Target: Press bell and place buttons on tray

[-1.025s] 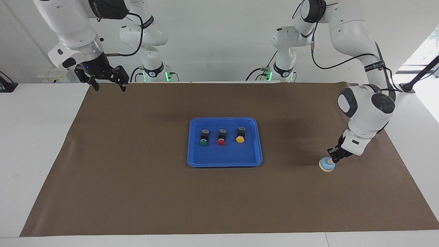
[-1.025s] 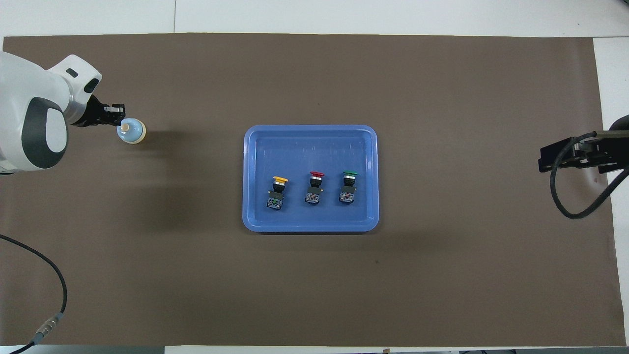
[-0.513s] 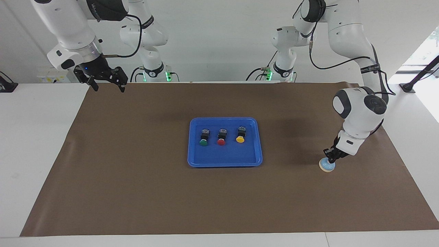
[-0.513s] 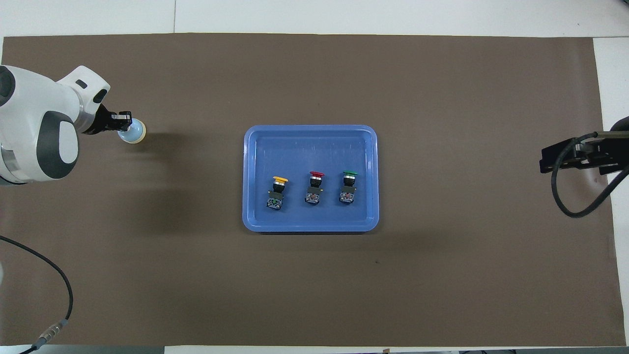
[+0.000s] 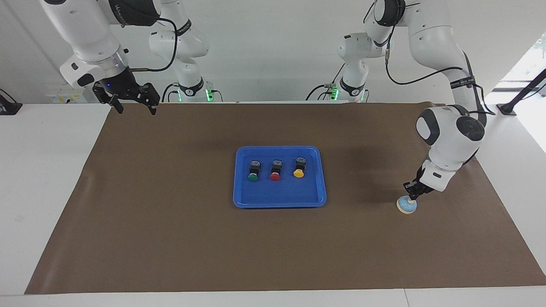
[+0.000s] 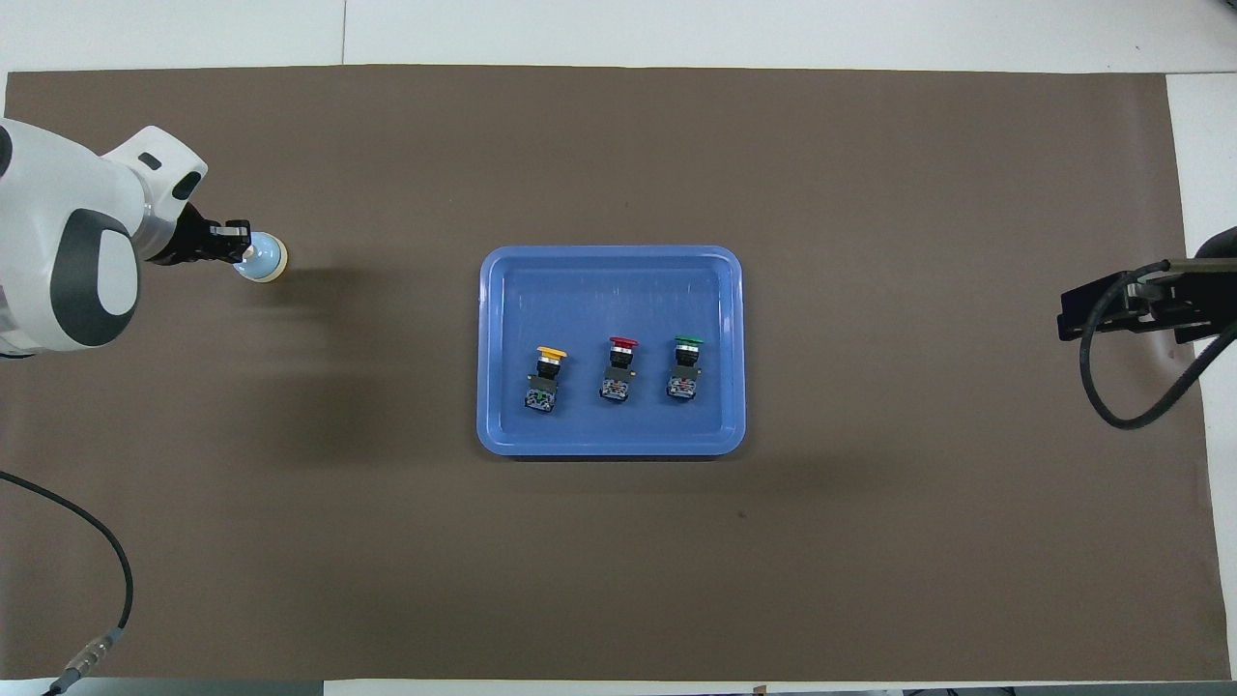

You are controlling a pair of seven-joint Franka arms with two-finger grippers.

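Note:
The light blue bell (image 5: pixel 406 206) stands on the brown mat toward the left arm's end of the table, and also shows in the overhead view (image 6: pixel 265 259). My left gripper (image 5: pixel 411 196) is shut and points down, its tips right at the bell's knob; it also shows in the overhead view (image 6: pixel 235 254). The blue tray (image 5: pixel 279 204) lies mid-table, also seen from overhead (image 6: pixel 609 280). On it lie the green button (image 5: pixel 252 178), red button (image 5: pixel 275 176) and yellow button (image 5: pixel 298 173) in a row. My right gripper (image 5: pixel 136 108) waits open and empty, raised over the mat's side edge by its base.
A brown mat (image 5: pixel 170 238) covers most of the white table (image 5: pixel 42 170). The right gripper's cable (image 6: pixel 1121 406) hangs over the mat's edge. The left arm's cable (image 6: pixel 97 561) loops over the mat's near corner.
The left gripper shifted only slightly at the bell's knob. The right gripper barely shifted. Tray and buttons stayed put.

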